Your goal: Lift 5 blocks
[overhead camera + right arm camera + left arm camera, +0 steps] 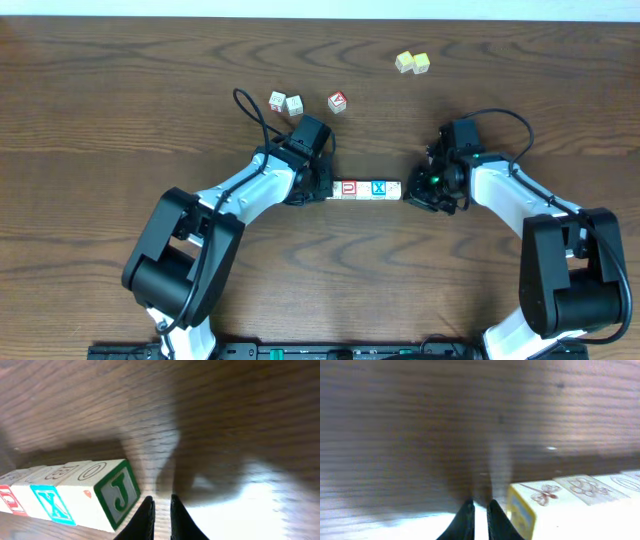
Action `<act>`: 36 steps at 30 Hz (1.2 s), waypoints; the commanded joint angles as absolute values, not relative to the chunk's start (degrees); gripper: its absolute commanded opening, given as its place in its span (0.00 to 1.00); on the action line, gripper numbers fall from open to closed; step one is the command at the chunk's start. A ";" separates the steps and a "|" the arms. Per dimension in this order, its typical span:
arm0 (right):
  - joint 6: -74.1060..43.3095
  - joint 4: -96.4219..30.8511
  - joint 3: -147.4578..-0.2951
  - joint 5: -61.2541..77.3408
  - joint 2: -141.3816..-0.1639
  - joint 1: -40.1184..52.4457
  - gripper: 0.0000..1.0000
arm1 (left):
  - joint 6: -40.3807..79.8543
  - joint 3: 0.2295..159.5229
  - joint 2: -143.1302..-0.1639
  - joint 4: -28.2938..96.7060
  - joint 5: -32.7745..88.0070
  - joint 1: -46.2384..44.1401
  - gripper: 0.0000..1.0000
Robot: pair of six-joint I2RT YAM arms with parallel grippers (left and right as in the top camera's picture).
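Dark brown wood-grain desk [120,80] carries a short straight row of small printed wooden blocks [367,188], set end to end with mostly white and cream faces. The row lies directly between the two pincers. The left pincer [326,186] stands at one end of it and the right pincer [408,190] at the other, each just beside the outermost cube. Whether the tips actually touch the cubes cannot be told.

In the left wrist view, the left pincer's two dark fingers [465,522] stand almost together, with only a thin slit between them and nothing in it. Just to the right of those fingers sits the end cube with a yellow side face [522,512], a brown butterfly drawn on its top. More cream tops run away behind it.

In the right wrist view, the right pincer's black fingers [180,520] are likewise nearly closed on nothing. Just left of them is the white end cube with a green letter J [117,492]. Further left of the pincer come a cube with a blue-green X [50,502] and one with a red mark [7,500].

Beyond the left pincer, well apart from the row, sit two small white cubes [285,103] and a red-topped cube [338,101]. A pale yellow-green pair of cubes [412,63] lies well beyond the right pincer.
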State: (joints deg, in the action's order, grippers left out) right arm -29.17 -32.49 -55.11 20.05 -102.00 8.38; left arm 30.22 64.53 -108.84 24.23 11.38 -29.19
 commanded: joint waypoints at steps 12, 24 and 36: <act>-25.61 -52.53 -70.26 13.93 -102.45 5.91 0.62 | 30.68 64.53 -91.42 35.00 -1.15 -24.62 0.53; -22.09 -66.30 -71.35 13.45 -85.38 6.74 0.99 | 30.68 64.51 -71.64 47.59 -1.15 -16.12 0.74; -23.33 -71.50 -65.69 12.25 -70.37 15.29 0.99 | 30.70 64.49 -71.20 51.18 -1.13 -16.14 0.78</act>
